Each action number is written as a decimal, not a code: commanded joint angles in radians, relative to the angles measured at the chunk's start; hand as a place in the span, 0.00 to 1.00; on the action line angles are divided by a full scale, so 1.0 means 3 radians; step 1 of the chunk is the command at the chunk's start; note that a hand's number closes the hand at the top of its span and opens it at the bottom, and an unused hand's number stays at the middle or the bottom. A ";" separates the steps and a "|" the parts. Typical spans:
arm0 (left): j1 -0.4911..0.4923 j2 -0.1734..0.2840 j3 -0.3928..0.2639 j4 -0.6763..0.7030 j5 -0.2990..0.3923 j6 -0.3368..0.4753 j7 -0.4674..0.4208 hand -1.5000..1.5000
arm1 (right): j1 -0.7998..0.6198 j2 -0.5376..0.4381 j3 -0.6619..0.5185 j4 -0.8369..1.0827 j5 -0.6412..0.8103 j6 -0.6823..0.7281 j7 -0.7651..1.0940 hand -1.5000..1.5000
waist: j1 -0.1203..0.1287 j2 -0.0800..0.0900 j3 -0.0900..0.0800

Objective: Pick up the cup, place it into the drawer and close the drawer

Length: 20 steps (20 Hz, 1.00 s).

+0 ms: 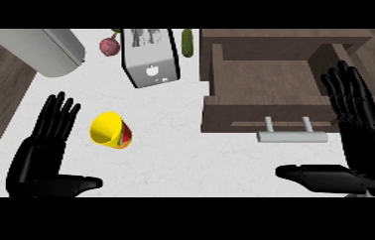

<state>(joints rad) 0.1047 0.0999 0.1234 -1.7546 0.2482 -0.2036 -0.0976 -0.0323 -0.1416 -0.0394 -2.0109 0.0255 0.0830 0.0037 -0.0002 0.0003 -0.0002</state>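
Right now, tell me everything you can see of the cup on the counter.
The cup is yellow inside and at the rim, with a red and green pattern on its outer wall. It stands upright, its open mouth facing up, and nothing shows inside. It sits on the white counter, left of the open drawer. The left hand is beside it with straight fingers, not touching.

The white speckled counter (pixel 183 150) carries a yellow cup (pixel 110 130) standing upright, just right of the left hand (pixel 42 150). Farther beyond that hand stand a toaster (pixel 151 58), a reddish vegetable (pixel 110 45) and a cucumber (pixel 187 42).
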 commanded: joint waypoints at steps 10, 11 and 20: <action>-0.0544 0.0132 0.0311 0.1847 -0.0504 0.0063 -0.0969 0.00 | -0.0014 -0.0027 -0.0156 0.0044 -0.0087 0.0131 -0.0071 0.00 | -0.0018 0.0003 -0.0001; -0.0531 0.0339 0.0489 0.1836 -0.0303 -0.0126 -0.0880 0.00 | -0.0018 0.0086 -0.0072 0.0317 0.0032 0.0076 -0.0354 0.00 | -0.0005 0.0003 0.0000; -0.0889 0.0308 0.0519 0.3260 -0.0577 -0.0142 -0.2055 0.00 | -0.0033 0.0113 -0.0024 0.0074 0.0046 0.0093 -0.0079 0.00 | -0.0016 0.0003 -0.0002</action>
<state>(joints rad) -0.0952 0.1825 0.2639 -0.9546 0.1006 -0.2451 -0.5766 -0.0423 -0.1252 -0.0681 -1.9830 0.0192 0.1181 -0.0245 -0.0039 0.0011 -0.0006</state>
